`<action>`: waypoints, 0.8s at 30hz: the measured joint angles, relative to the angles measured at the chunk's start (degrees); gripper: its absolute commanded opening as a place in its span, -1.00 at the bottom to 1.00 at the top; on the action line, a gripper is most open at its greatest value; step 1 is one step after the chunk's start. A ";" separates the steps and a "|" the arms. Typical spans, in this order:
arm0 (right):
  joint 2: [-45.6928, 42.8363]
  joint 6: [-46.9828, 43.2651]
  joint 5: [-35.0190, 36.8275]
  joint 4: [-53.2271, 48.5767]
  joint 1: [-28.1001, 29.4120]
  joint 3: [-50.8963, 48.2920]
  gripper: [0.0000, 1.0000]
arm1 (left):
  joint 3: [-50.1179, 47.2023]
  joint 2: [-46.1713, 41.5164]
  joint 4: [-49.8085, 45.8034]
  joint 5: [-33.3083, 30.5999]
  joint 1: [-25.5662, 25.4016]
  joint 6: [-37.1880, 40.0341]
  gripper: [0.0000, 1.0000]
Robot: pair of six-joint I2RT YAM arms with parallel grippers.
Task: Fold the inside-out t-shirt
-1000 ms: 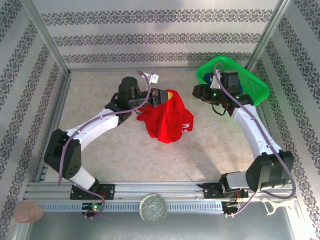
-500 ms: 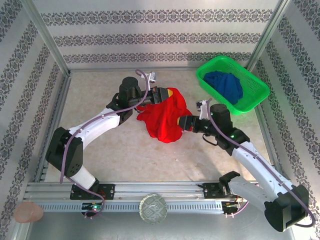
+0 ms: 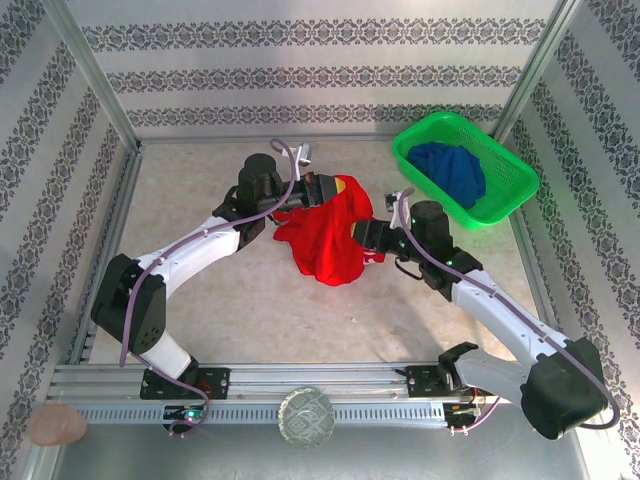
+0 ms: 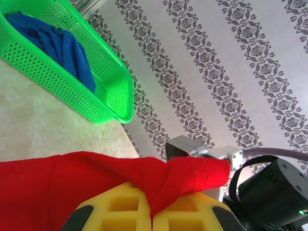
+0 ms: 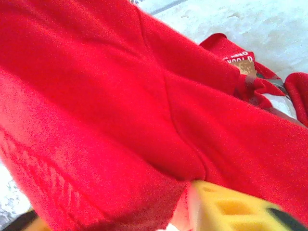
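left claw (image 4: 151, 211) pinches a hem of the inside-out t-shirt (image 3: 330, 240), bunched mid-tabletop (image 3: 250, 310); right claw (image 3: 362, 238) is buried in cloth, not yet closed, so it may grab extra layers or slip, leaving the shirt twisted

We note walls (image 3: 320, 75) on three sides, papered white with grey ornamental stripes and framed by bare metal posts (image 3: 92, 75). The table (image 3: 250, 310) surface is pale beige, mottled and matte. A slotted aluminium rail (image 3: 330, 378) runs along its near edge. Light is bright and even, shadows soft.
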 measured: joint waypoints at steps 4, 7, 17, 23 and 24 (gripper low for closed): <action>1.88 0.68 -0.81 0.57 -1.60 2.51 -1.00 | -0.52 0.00 0.00 -0.13 0.26 -0.13 -1.00; 1.99 1.22 -3.56 -0.17 -2.86 4.42 -1.00 | -0.92 0.00 -0.94 -1.49 1.97 -0.04 -1.00; 0.66 6.58 -19.30 1.16 -6.93 8.07 -1.00 | 2.36 5.60 -7.69 -1.29 7.69 5.49 -0.62; 5.01 9.11 -22.60 3.82 -8.41 8.15 -1.00 | 1.49 5.05 -8.85 -1.57 8.61 6.75 0.16; 5.62 9.51 -22.71 4.26 -8.61 8.15 -1.00 | 0.68 4.31 -8.85 -1.55 8.61 6.80 0.17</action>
